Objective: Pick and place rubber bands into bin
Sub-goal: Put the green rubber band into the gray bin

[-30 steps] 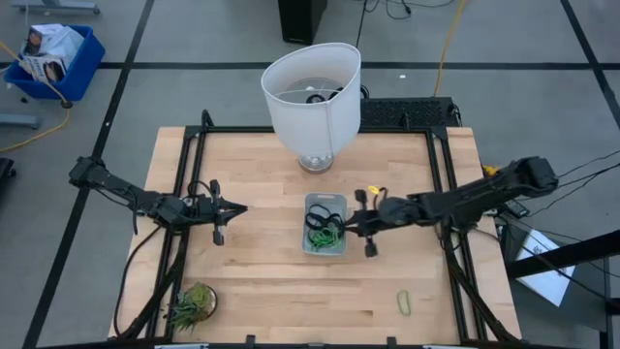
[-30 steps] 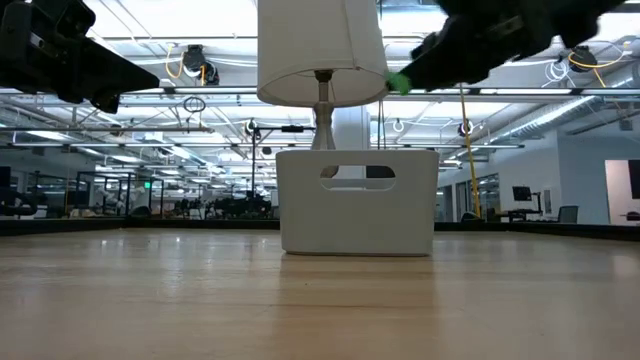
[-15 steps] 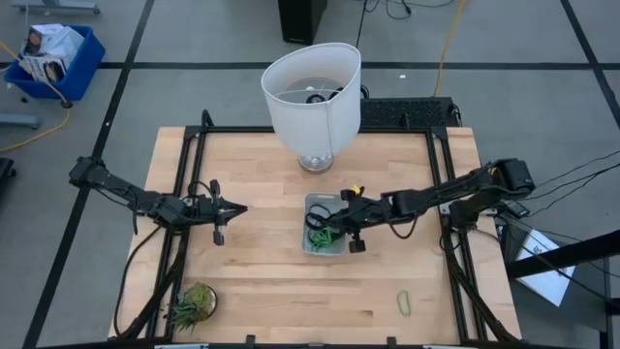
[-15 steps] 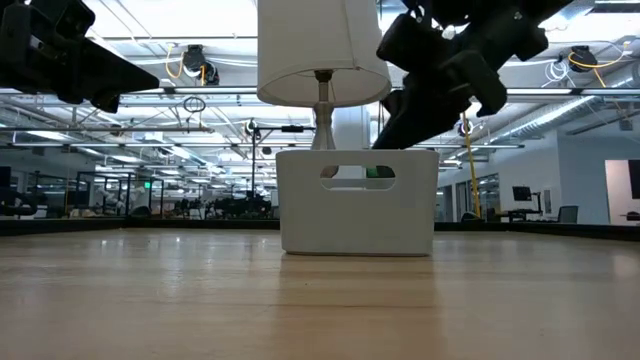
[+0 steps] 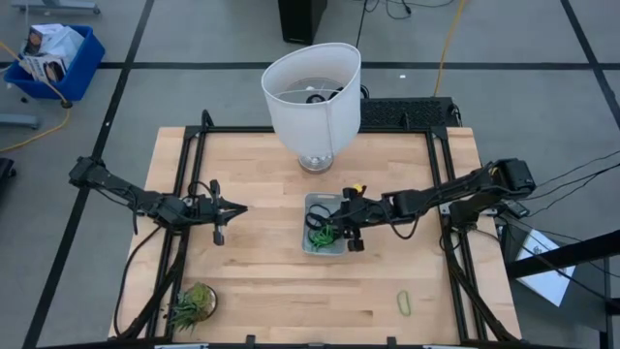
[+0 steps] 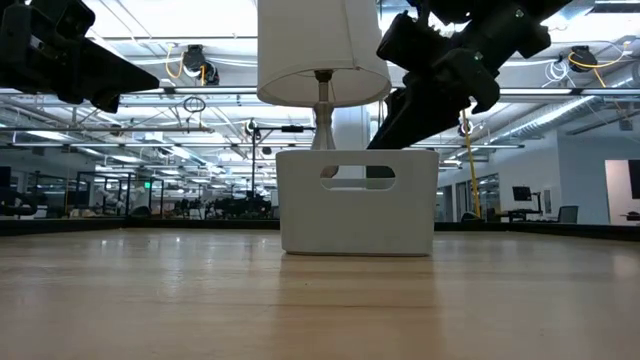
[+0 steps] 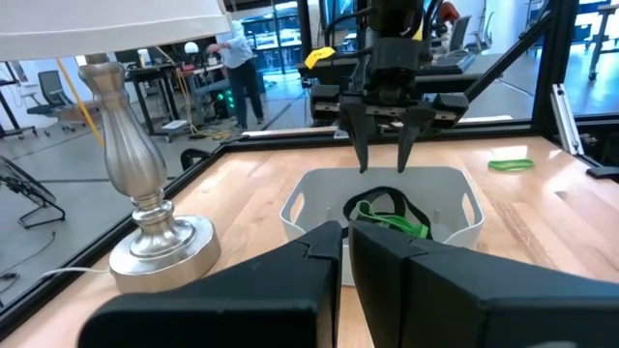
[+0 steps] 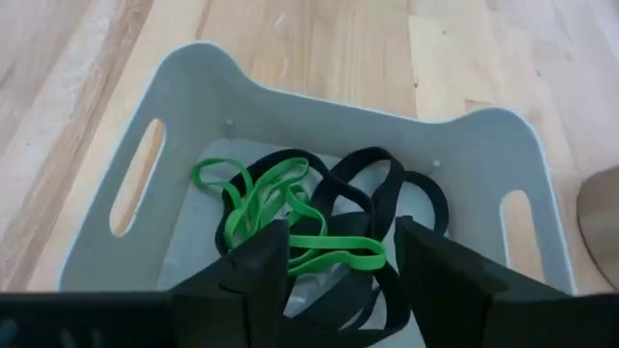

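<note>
Item: bin (image 5: 324, 224), pale, low-walled, rounded corners, slot handles at its ends. Position: middle of the desk (image 5: 262, 174), just in front of the lamp (image 5: 312, 97).

Contents: rubber bands (image 8: 319, 227), a loose tangle of thin bright-green loops over larger black wavy ones, lying flat on the bin floor.

Stray: one green band (image 5: 404, 301) on the desk's near right, well apart from the bin.

Right hand (image 5: 347, 228): poised over the bin's right side, fingers partly open, nothing between them; a green loop lies directly below.

Left hand (image 5: 225, 208): hovering at desk left, fingers narrow, holding nothing visible.

Other: small spiky plant (image 5: 192, 303) at near left corner.

Handling note: the drop appears made. Best practice now is to lift the right hand straight up, so no loop snags a fingertip and is dragged out, then travel to the stray band and press low against the wood to catch so thin and floppy a loop.
</note>
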Tool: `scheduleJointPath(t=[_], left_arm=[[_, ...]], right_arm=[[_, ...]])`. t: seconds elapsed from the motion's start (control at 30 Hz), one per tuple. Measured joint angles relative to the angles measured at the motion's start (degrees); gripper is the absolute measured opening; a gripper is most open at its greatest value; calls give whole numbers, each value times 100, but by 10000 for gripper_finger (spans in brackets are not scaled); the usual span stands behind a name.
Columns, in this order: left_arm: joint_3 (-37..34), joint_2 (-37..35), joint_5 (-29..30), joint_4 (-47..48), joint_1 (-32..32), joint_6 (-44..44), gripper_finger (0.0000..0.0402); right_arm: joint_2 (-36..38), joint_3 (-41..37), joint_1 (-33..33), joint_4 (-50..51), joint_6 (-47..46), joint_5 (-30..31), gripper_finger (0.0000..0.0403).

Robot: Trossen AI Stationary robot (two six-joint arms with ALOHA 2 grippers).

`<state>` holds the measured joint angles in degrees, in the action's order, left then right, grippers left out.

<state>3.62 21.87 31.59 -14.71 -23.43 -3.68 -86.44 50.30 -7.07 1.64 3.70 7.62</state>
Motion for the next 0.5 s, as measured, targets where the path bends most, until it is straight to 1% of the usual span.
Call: scheduleJointPath(t=[0.1,0.2,0.3,0.43,0.5], left_arm=[[0,-2,0,-1,-2,4,33],[0,-2,0,4,-2,-4,33],[0,-1,-2,35,-2,1,33],[0,0,-2,54,-2,16,33],[0,-2,-2,76,-2,22,33]], right_arm=[[137,1,-64,-72,32,-24,173],[358,-5,-225,79,136,-17,149],[701,-4,-407,144,101,-16,107],[1253,-2,-675,503,-18,20,27],[1490,-2,-845,764,-50,199,9]])
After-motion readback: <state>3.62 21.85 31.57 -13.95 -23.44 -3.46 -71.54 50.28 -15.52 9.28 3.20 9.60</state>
